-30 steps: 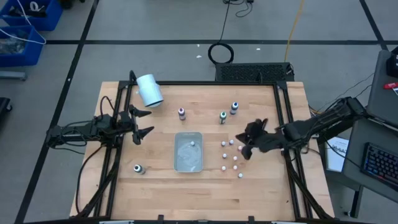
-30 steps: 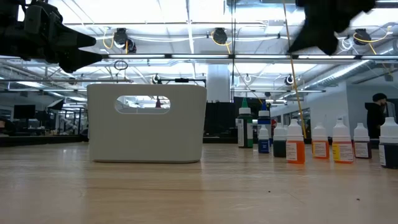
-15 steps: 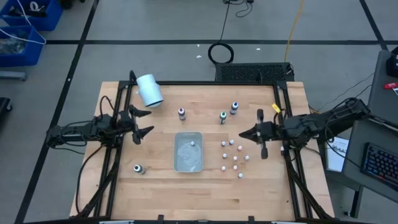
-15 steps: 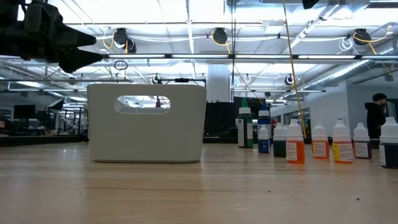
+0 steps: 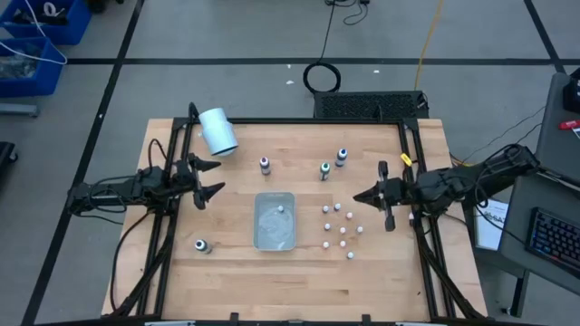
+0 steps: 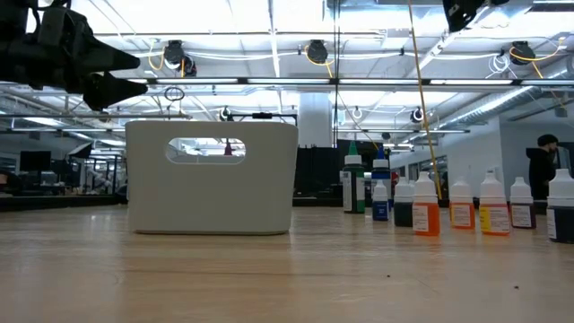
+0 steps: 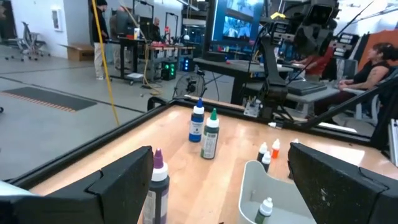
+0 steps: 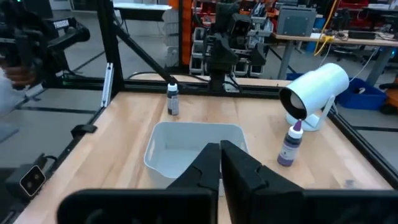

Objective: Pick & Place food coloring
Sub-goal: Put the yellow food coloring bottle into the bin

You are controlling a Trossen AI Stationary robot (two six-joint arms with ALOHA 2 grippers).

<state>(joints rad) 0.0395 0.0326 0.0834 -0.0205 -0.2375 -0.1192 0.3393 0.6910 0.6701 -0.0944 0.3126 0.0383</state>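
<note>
Tray [image 5: 275, 222] sits mid-table as drop spot, one food coloring bottle [image 5: 281, 209] inside. Right gripper [image 5: 355, 196] pinched together, empty, above bottle cluster [image 5: 341, 226]. Left gripper [image 5: 210, 178] spread wide, empty, waiting.

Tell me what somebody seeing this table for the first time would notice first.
Probably the light grey tray in the middle of the wooden table, with one small bottle inside, and the cluster of food coloring bottles standing just to its right. Next, the two dark arms facing inward from either side: the left gripper with jaws open, the right gripper with jaws shut and empty. A white cylinder lies at the far left corner.
</note>
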